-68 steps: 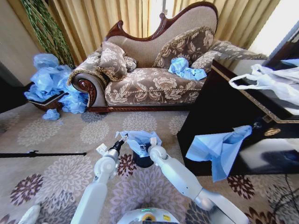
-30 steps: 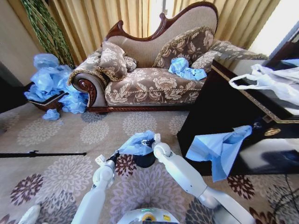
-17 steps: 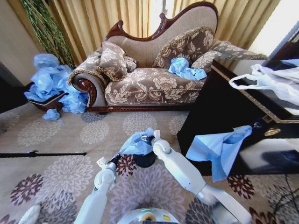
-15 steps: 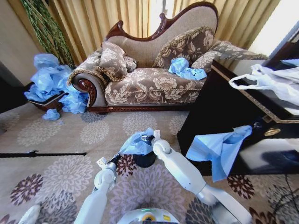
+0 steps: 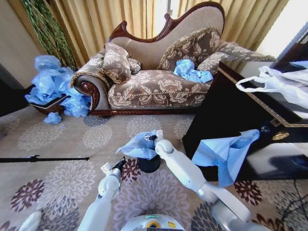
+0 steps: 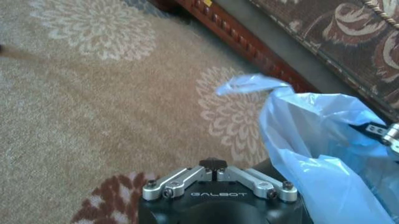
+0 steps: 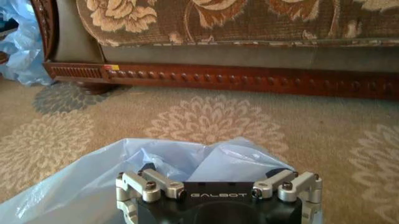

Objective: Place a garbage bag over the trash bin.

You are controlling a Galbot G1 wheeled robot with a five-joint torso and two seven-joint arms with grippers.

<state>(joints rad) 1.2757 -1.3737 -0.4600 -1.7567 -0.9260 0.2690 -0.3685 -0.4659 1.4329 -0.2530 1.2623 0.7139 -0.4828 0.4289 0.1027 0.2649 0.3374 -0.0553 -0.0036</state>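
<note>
The light blue garbage bag (image 5: 137, 146) hangs crumpled in the air just above the small black trash bin (image 5: 149, 165), which stands on the carpet. It drapes over my right gripper (image 5: 155, 138), whose linkage is spread wide, open, with film across its front (image 7: 187, 158). The film hides the fingertips. My left gripper (image 5: 120, 163) sits lower and nearer to me, left of the bin, shut and empty (image 6: 214, 163). In the left wrist view the bag (image 6: 318, 140) is apart from it, with the right gripper (image 6: 383, 133) at the bag's far side.
A patterned sofa (image 5: 154, 86) stands behind with blue bags (image 5: 190, 71) on its seat. A dark cabinet (image 5: 226, 120) close on the right carries another hanging blue bag (image 5: 226, 151) and a white bag (image 5: 279, 82). A heap of blue bags (image 5: 53, 86) lies far left.
The left gripper came off the bag and drew back toward me. The right gripper raised the bag off the bin, so the bin's black side shows more.
</note>
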